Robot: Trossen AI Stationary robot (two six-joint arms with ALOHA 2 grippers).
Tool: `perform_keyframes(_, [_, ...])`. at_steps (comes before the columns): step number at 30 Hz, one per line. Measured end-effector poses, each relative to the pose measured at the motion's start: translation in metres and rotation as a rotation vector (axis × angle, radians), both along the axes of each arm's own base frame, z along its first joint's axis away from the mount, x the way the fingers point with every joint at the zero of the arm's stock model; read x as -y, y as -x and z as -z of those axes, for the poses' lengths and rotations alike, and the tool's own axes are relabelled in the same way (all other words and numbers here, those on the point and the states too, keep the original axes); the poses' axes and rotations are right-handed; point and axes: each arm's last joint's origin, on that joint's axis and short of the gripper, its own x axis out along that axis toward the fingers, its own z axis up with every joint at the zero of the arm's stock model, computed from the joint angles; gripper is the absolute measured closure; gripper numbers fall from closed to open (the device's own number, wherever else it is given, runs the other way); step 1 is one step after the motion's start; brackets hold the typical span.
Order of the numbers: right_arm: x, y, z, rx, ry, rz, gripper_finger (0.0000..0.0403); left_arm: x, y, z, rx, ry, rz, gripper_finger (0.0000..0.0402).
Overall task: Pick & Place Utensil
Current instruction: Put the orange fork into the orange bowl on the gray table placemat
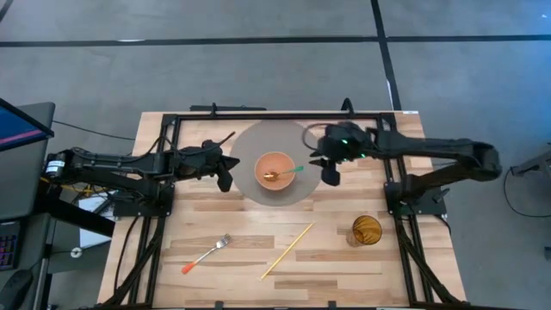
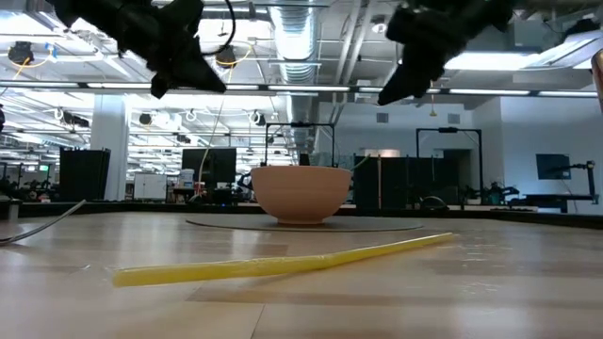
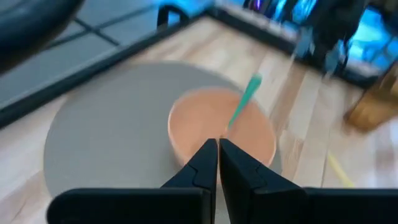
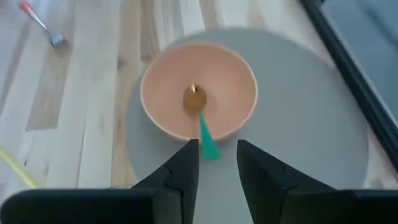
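Observation:
A salmon-pink bowl (image 1: 275, 171) stands on a round grey mat (image 1: 274, 162) at the table's middle. A spoon with a gold head and green handle (image 4: 200, 122) lies in the bowl, its handle (image 1: 296, 170) leaning over the right rim. My right gripper (image 1: 330, 173) hovers open just right of the bowl, above the handle end (image 4: 210, 149), touching nothing. My left gripper (image 1: 225, 178) is shut, raised left of the bowl (image 3: 219, 127). In the low view both grippers hang well above the bowl (image 2: 301, 191).
A fork with an orange handle (image 1: 205, 255) lies near the table's near-left. A yellow drinking straw lies near the middle front. An amber glass (image 1: 366, 231) stands at the near right. Bare wood spans the front of the table.

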Motion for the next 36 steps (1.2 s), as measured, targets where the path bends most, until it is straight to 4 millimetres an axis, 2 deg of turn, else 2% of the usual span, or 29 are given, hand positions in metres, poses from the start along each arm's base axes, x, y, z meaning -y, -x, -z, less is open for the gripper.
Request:
perform_keyframes(3, [-0.003,0.011,0.006,0.141,0.034,-0.008,0.03,0.0,-0.006,-0.015,0.161,-0.03,-0.004,0.0385])
perform_keyframes(6, [-0.004,0.013,-0.007,0.274,0.075,-0.012,0.03,0.001,-0.009,-0.032,0.302,-0.141,0.03,0.0389])
perform_keyframes(10, [-0.005,0.016,-0.023,0.36,0.139,-0.035,0.03,0.003,-0.017,-0.05,0.349,-0.232,0.053,0.0396])
perform_keyframes(14, [-0.005,0.018,-0.025,0.362,0.171,-0.054,0.03,0.012,-0.043,-0.056,0.246,-0.295,0.103,0.0396])
perform_keyframes(19, [-0.003,0.018,-0.027,0.39,0.182,-0.043,0.03,0.027,-0.069,-0.066,-0.093,-0.413,0.081,0.0396])
perform_keyframes(21, [-0.003,0.017,-0.029,0.403,0.185,-0.043,0.03,0.034,-0.072,-0.068,-0.171,-0.369,0.087,0.0396])
perform_keyframes(23, [-0.003,0.017,-0.028,0.403,0.185,-0.044,0.03,0.045,-0.072,-0.072,-0.152,-0.263,0.085,0.0396])
perform_keyframes(26, [-0.003,0.017,-0.028,0.399,0.183,-0.045,0.03,0.066,-0.065,-0.074,-0.146,-0.117,0.184,0.0393])
perform_keyframes(31, [-0.002,0.012,-0.022,0.373,0.153,-0.033,0.03,0.1,-0.042,-0.05,-0.302,0.031,0.229,0.0385])
perform_keyframes(36, [0.0,0.005,-0.013,0.337,0.134,-0.029,0.03,0.122,-0.02,-0.022,-0.423,0.243,0.191,0.0363])
